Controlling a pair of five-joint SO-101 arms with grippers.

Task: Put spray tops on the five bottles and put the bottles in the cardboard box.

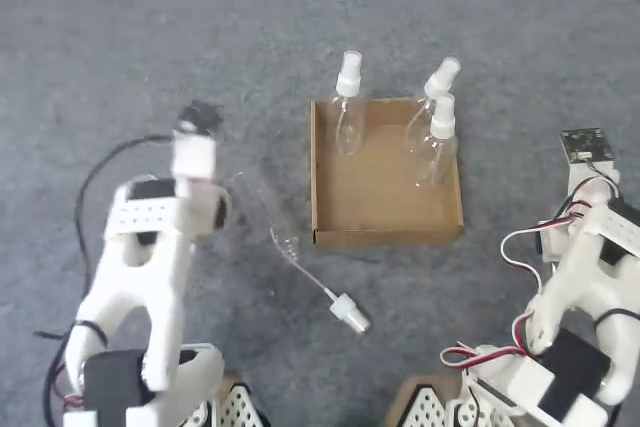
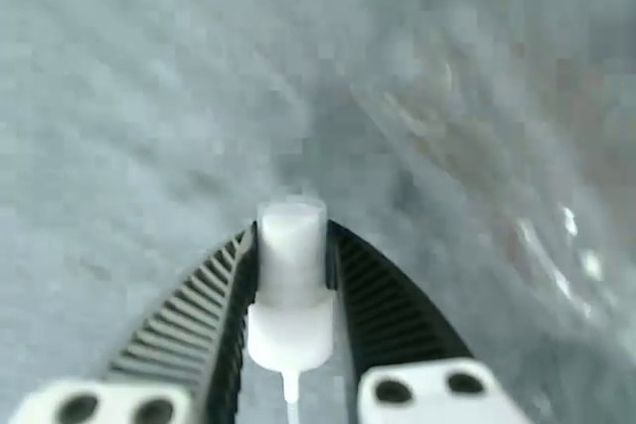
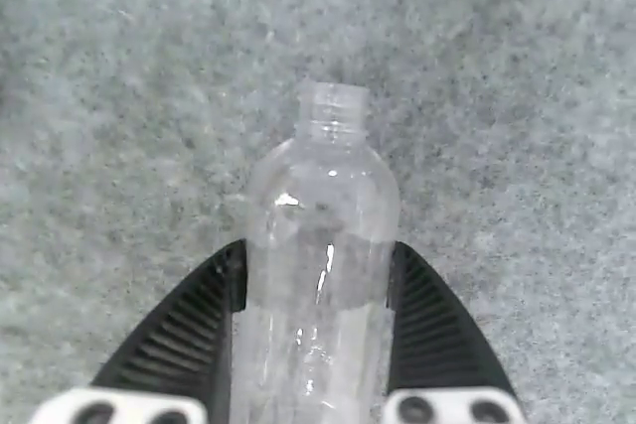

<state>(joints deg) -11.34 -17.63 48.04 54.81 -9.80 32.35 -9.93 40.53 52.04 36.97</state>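
Note:
My left gripper (image 2: 290, 250) is shut on a white spray top (image 2: 290, 295), held just above the carpet. A clear open bottle (image 1: 257, 199) lies on the carpet right beside the left arm (image 1: 160, 217) and appears as a blurred bottle (image 2: 517, 176) in the left wrist view. A second spray top (image 1: 350, 313) with its thin tube lies in front of the box. My right gripper (image 3: 313, 265) is shut on a clear bottle (image 3: 323, 196) with a bare threaded neck. The cardboard box (image 1: 385, 236) holds three capped bottles (image 1: 347, 107).
Grey carpet covers the whole table. The right arm (image 1: 590, 257) stands to the right of the box, with red and white wires along it. A black cable loops out to the left of the left arm.

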